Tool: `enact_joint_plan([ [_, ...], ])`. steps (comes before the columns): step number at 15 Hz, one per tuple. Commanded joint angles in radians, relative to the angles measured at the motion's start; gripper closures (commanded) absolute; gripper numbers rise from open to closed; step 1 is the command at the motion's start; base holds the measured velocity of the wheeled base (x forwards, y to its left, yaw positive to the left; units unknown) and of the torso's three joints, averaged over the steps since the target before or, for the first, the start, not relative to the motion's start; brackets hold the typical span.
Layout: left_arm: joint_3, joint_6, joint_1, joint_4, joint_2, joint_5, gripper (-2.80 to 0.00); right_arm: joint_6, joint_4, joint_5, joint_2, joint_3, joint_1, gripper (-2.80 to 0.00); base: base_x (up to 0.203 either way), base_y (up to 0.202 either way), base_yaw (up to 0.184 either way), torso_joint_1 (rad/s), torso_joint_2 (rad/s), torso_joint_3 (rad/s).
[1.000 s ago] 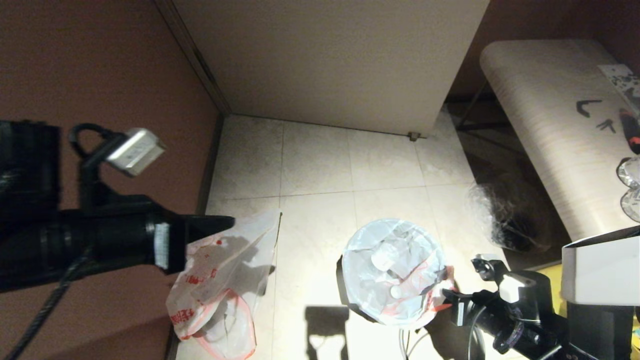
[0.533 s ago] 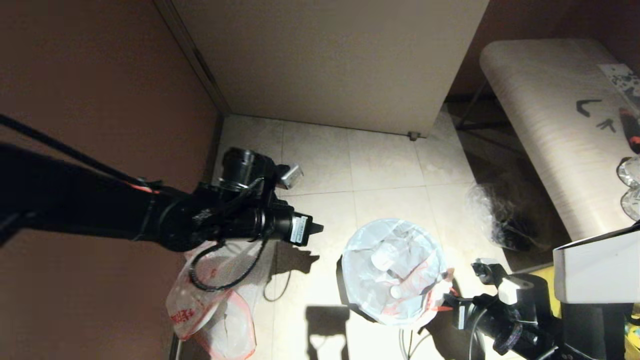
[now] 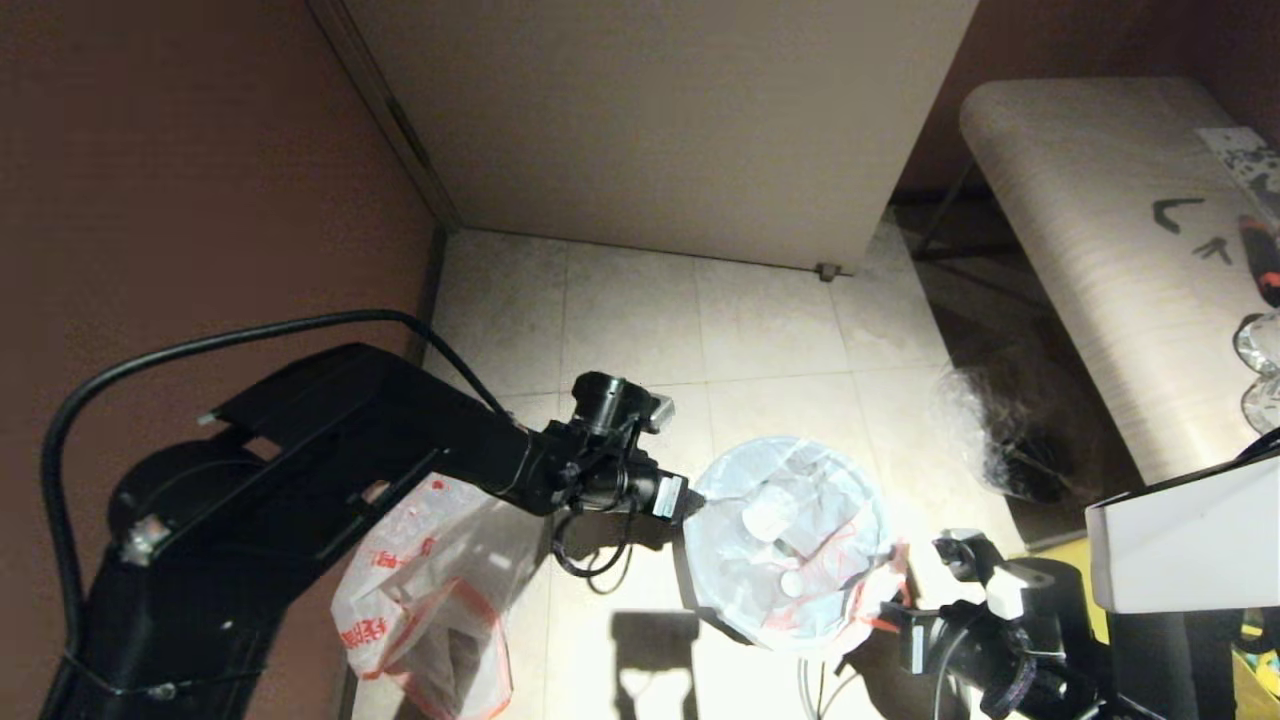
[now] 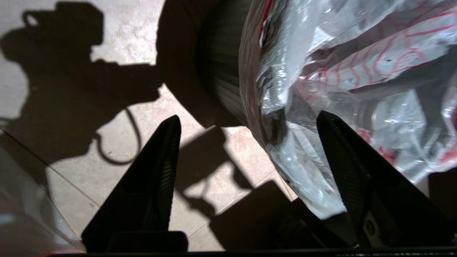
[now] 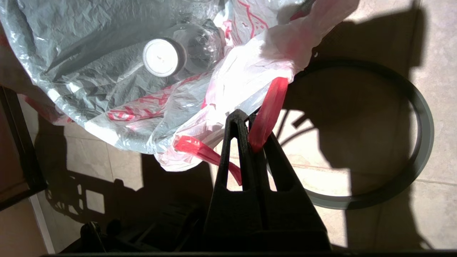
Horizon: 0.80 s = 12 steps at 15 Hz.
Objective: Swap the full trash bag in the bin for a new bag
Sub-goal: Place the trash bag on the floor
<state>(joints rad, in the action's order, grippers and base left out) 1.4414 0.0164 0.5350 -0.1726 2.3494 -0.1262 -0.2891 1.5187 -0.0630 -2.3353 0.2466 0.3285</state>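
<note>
The full trash bag (image 3: 790,540) bulges out of the black bin (image 3: 688,585), with a capped clear bottle (image 5: 160,57) showing through it. My right gripper (image 5: 246,117) is shut on the bag's red edging at the rim nearest me, seen in the head view as the right gripper (image 3: 900,615). My left gripper (image 3: 692,503) stands open at the bin's left rim. The bag's edge (image 4: 303,178) lies between the fingers (image 4: 342,160), against one of them. The limp new bag (image 3: 430,600) lies on the floor to the left, beneath my left arm.
A loose grey rim ring (image 5: 417,157) lies on the tiles by the bin. Clear crinkly wrap (image 3: 1000,430) sits to the right beneath a pale bench (image 3: 1100,250). A brown wall (image 3: 200,200) runs along the left and a white cabinet (image 3: 680,130) stands behind.
My left arm swung from over the new bag across to the bin's left rim. The new bag's raised top sagged. The right gripper kept its hold and drifted slightly nearer.
</note>
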Motion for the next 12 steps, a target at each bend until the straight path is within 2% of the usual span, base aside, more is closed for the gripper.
enact_joint_plan([
  [1, 0.019, 0.001, 0.016, -0.006, 0.082, 0.028, -2.80, -0.002, 0.009, -0.001, -0.009, -0.001, 0.001, 0.00, 0.000, 0.000, 0.000, 0.000, 0.00, 0.000],
  [3, 0.017, 0.002, 0.040, -0.051, 0.100, 0.065, -2.80, -0.002, 0.009, -0.001, -0.010, -0.003, 0.001, 0.00, 0.000, 0.000, 0.000, 0.000, 0.00, 0.000],
  [4, 0.015, 0.002, 0.048, -0.061, 0.098, 0.079, -2.26, -0.002, 0.009, -0.001, -0.010, -0.003, 0.001, 0.00, 0.000, 0.000, 0.000, 0.000, 0.00, 0.000],
  [5, 0.019, 0.002, 0.053, -0.066, 0.099, 0.100, 0.00, -0.001, 0.009, -0.001, -0.007, -0.003, 0.001, 0.00, 0.000, 0.000, 0.000, 0.000, 0.00, 0.000],
  [9, 0.016, -0.008, 0.080, -0.065, 0.115, 0.127, 0.00, -0.002, 0.009, -0.001, 0.002, -0.003, 0.004, 0.00, 0.000, 0.000, 0.000, 0.000, 0.00, 0.000],
  [12, 0.025, -0.010, 0.094, -0.071, 0.143, 0.183, 0.00, -0.005, 0.009, -0.001, 0.024, -0.001, 0.014, 0.00, 0.000, 0.000, 0.000, 0.000, 0.00, 0.000],
])
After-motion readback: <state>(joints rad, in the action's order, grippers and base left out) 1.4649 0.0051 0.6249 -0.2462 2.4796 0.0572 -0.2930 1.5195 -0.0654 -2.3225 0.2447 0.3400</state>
